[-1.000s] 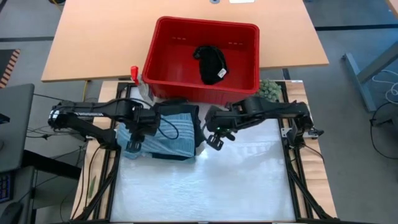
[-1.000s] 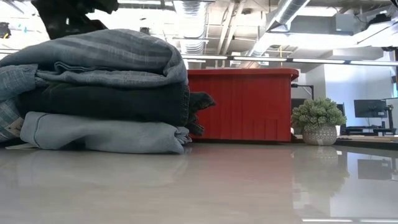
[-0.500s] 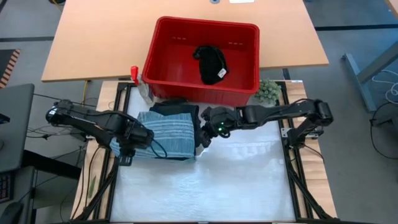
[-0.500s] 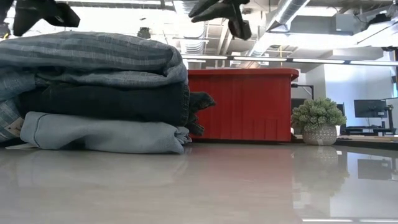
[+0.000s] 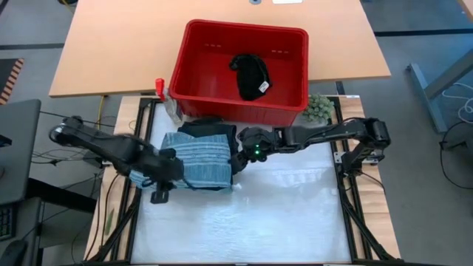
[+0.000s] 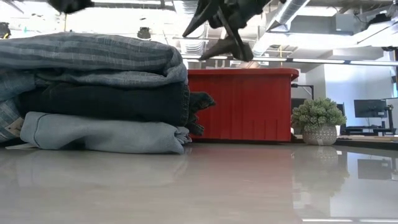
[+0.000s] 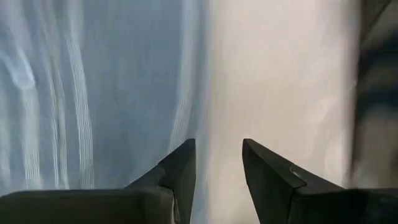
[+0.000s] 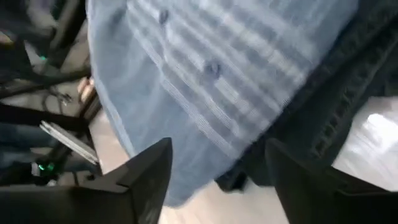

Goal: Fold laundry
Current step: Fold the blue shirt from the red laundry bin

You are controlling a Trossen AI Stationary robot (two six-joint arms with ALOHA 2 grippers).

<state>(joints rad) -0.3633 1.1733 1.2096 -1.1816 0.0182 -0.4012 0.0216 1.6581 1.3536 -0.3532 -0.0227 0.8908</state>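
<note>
Crowding the folded laundry stack (image 5: 199,159), red basket (image 5: 194,103) behind, right tool (image 5: 238,159) open beside it, left tool (image 7: 216,168) seemingly parted.

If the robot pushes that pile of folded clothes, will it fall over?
Probably not. The pile of folded clothes looks wide and low, so it would likely slide or squash. The striped top layer is soft cloth, so it may wrinkle or slip off first.

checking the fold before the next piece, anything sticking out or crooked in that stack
Mostly tidy. The folded stack sits level, but a bit of the dark navy garment pokes out past its edge toward the red basket. One black garment still lies crumpled in the basket.
</note>
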